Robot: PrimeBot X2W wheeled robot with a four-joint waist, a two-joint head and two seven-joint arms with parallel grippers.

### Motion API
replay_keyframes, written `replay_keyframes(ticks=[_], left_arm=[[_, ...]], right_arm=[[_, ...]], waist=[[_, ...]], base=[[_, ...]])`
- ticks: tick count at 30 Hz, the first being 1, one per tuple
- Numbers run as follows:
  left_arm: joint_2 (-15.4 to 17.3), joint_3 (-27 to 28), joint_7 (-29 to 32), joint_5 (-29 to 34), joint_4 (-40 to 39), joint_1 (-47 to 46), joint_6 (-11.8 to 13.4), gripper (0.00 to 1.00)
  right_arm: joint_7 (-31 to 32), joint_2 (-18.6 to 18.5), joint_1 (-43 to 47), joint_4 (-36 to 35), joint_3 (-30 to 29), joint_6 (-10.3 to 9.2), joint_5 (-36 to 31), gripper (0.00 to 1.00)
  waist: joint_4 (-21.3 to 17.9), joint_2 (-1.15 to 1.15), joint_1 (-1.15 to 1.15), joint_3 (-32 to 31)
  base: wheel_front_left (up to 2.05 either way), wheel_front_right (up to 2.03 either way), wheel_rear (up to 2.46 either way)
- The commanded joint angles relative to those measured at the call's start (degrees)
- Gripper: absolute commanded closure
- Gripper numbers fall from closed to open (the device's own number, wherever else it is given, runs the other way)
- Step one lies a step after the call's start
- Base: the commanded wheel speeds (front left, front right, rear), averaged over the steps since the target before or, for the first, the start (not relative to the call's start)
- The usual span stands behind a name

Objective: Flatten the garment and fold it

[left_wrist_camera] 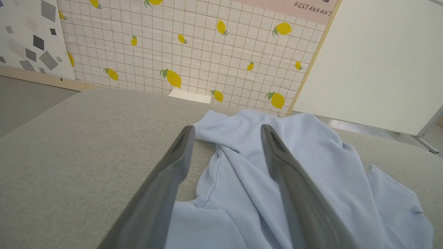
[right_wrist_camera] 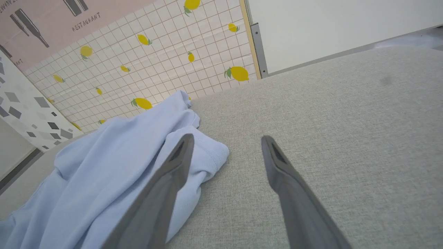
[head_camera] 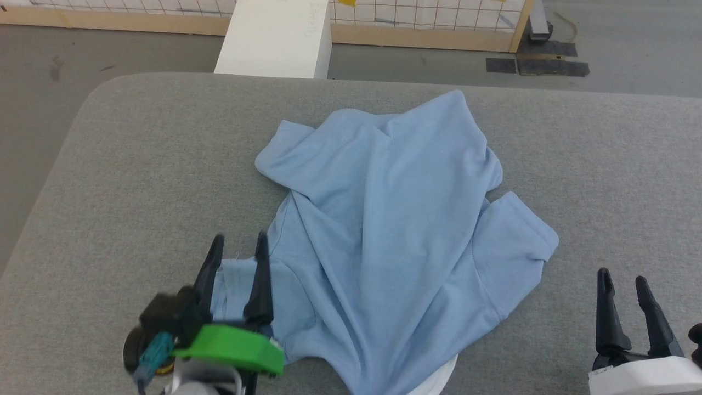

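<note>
Rumpled soft light-blue knit shirt (head_camera: 384, 219) on grey woven desk (head_camera: 137, 164). Left claw (head_camera: 240, 237) wide over its edge, right claw (head_camera: 622, 276) wide, both empty.

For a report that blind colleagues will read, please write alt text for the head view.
A light blue garment lies wrinkled, not yet flat, on a grey padded table. The left gripper, open, is at the garment's near left edge; the right gripper, also open, is over bare table at lower right, apart from the cloth.
</note>
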Motion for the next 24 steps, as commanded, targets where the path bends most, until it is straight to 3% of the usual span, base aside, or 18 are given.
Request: replay_keyframes(ticks=[1,9,13,19,24], left_arm=[[0.0,0.7,-1.0,0.0,0.7,2.1,0.2,0.00],[-1.9,5.8,-2.1,0.3,2.2,7.3,0.1,0.00],[-0.2,6.4,-1.6,1.5,3.0,6.6,-1.1,0.00],[5.4,3.3,10.2,0.5,6.1,3.5,-5.9,0.00],[8.5,2.8,19.2,-1.8,9.1,1.3,-7.8,0.00]], right_arm=[[-0.4,0.0,0.5,-0.2,-0.1,-0.08,0.3,0.00],[-0.7,0.0,0.8,-0.4,-0.4,-0.08,0.4,0.00],[-0.5,0.0,0.4,-0.8,-0.2,-0.08,0.2,0.00],[-0.2,0.0,-0.1,-1.1,0.3,-0.08,0.1,0.00],[-0.2,0.0,-0.5,-0.9,0.7,-0.08,0.2,0.00]], waist=[[-0.2,0.00,0.00,0.2],[0.6,0.00,0.00,1.1],[1.1,0.00,0.00,1.7],[1.0,0.00,0.00,3.2],[0.2,0.00,0.00,4.0]], base=[[0.00,0.00,0.00],[0.00,0.00,0.00],[0.00,0.00,0.00],[0.00,0.00,0.00],[0.00,0.00,0.00]])
